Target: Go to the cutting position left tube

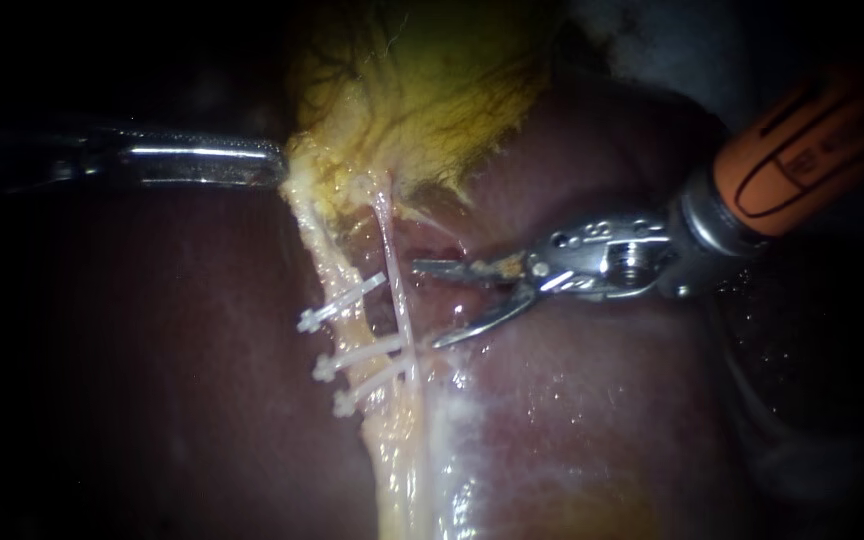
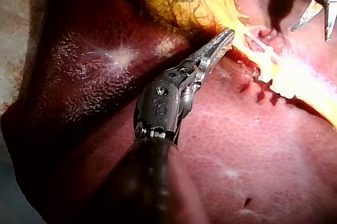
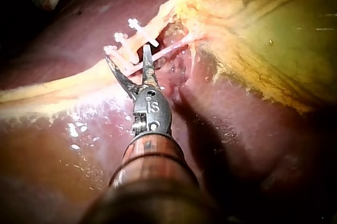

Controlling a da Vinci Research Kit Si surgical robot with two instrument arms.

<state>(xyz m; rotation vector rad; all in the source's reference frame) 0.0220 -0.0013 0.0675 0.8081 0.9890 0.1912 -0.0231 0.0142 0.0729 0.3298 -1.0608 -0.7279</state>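
The yellow gallbladder (image 1: 422,90) lies on the dark red liver (image 1: 602,400). A thin pale tube (image 1: 395,270) runs down from it, with a yellowish strand (image 1: 324,255) on its left. Three white clips (image 1: 357,358) sit across them. My left instrument (image 1: 277,165) comes in from the left, and its jaws (image 2: 221,40) are shut on the gallbladder's edge. My right instrument (image 1: 427,305), on an orange shaft, holds two open blades just right of the pale tube, above the middle clip. In the right wrist view the blades (image 3: 129,56) spread in front of the tube beside the clips (image 3: 138,28).
Wet, glistening liver (image 3: 63,145) lies to the left and right of the tubes. A raw reddish patch (image 1: 442,250) lies behind the upper blade. In the left wrist view my right instrument (image 2: 313,32) shows beyond the clipped strand (image 2: 284,79).
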